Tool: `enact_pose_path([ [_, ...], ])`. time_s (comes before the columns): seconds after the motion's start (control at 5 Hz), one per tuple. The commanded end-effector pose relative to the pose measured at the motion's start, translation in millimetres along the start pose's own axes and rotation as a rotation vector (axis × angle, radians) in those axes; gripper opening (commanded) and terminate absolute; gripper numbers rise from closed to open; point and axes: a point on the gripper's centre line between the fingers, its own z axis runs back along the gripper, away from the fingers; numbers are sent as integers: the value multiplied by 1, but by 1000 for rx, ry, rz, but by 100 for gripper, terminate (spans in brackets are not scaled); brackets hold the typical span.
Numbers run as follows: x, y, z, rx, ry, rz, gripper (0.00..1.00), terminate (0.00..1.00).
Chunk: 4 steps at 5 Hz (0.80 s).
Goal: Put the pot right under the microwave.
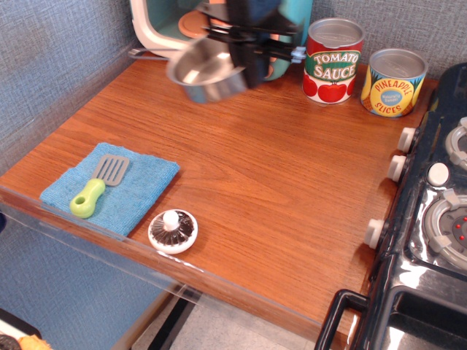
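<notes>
The pot [206,71], a small shiny steel pan, hangs tilted in the air just in front of the microwave [157,25], above the wooden counter. My gripper [248,62] is shut on the pot's right rim and holds it up. The arm hides much of the microwave's door and buttons; only its white and teal left part, its teal right edge and a bit of the orange plate show. The pot's thin handle points left towards the wall, faint and blurred.
A tomato sauce can [333,60] and a pineapple slices can [394,82] stand at the back right. A black stove [430,219] fills the right side. A blue cloth [109,186] with a green-handled spatula [95,186] and a small white lid [173,230] lie at the front left.
</notes>
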Motion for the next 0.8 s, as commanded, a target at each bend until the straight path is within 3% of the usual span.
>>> enact_pose_path([
  [0.0, -2, 71, -21, 22, 2, -6, 0, 0],
  [0.6, 10, 58, -58, 14, 59, -92, 0, 0],
])
